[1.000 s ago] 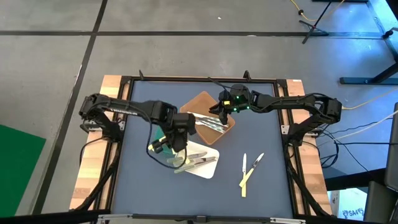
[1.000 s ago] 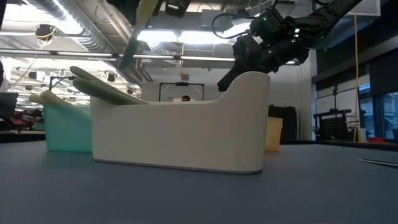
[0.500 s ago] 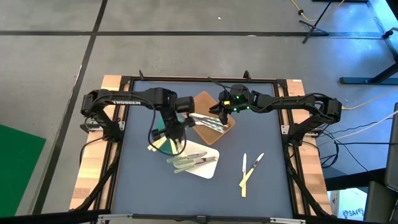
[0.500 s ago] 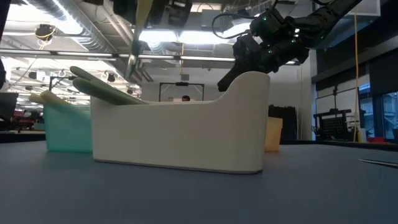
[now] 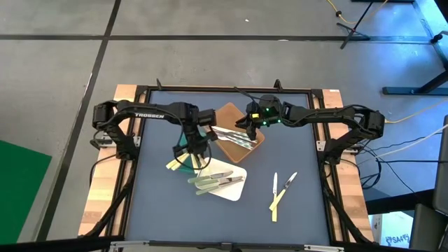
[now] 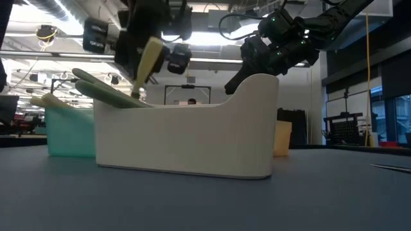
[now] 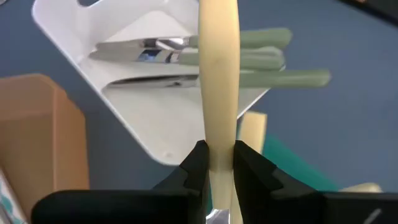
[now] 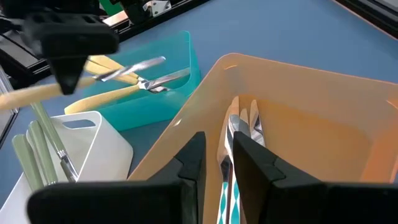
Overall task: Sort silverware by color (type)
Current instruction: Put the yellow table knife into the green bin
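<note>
Three trays bunched up mid-table: the first tray [image 5: 227, 120] sits furthest back with a few pieces of silverware [image 5: 234, 136] in it, the second tray [image 5: 183, 162] is to its left and nearer, and the third tray [image 5: 234, 189] is nearest the front, with a bunch of utensils [image 5: 213, 182] lying across it, handles sticking out over its left edge. Off to the right, well apart from the trays, a few loose pieces [image 5: 280, 190] lie straight on the table [image 5: 294, 217].
</note>
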Robot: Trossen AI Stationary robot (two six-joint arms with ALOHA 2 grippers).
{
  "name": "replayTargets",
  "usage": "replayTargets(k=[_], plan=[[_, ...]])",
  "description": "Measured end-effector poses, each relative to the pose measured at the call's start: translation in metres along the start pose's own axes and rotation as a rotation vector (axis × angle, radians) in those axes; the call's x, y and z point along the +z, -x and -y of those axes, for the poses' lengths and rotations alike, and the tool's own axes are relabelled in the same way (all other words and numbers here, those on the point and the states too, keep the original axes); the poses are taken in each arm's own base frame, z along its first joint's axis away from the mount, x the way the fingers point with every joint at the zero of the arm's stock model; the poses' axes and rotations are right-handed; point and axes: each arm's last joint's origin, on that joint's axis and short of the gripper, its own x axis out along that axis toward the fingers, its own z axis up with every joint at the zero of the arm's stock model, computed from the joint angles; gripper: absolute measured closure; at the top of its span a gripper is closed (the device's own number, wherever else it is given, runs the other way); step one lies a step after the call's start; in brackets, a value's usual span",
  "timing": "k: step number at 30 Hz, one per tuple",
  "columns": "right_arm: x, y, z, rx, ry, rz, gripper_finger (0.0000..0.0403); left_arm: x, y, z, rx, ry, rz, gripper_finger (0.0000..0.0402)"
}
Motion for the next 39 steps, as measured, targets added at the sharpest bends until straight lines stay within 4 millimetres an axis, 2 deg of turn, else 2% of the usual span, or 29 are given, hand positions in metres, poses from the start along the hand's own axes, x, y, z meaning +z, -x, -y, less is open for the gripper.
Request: replayTargets(k=[6,16,22,28,34,39], plan=[[0.0,0.0,0.0,-0.001,0.0,0.0,0.0336,-0.016,-0.007,-0.002,0.04,0.018,-0.047,0.0354],[0.0,0.0,0.0,-0.001,0.0,0.0,0.0336,-0.024,-0.004,0.0,0.06,0.16,-0.147,0.0353],[0.0,0.0,0.0,-0.001,0.0,0.001,0.0336,-0.02,-0.008,0.0,0.102,0.13,-0.247,0.0353],[0.0,0.0,0.0,-0.001,0.0,0.001,0.0336,-0.015,-0.012,0.002,0.105,0.107,-0.275,0.0353],[0.0,0.0,0.0,-0.001,0.0,0.0,0.0336,-0.014,-0.013,0.002,0.119,0.104,-0.286,0.0329],[0.0,0.0,0.0,-0.001,0.0,0.0,0.0336,-0.013,-0.013,0.001,0.148,0.192,-0.273,0.0298]])
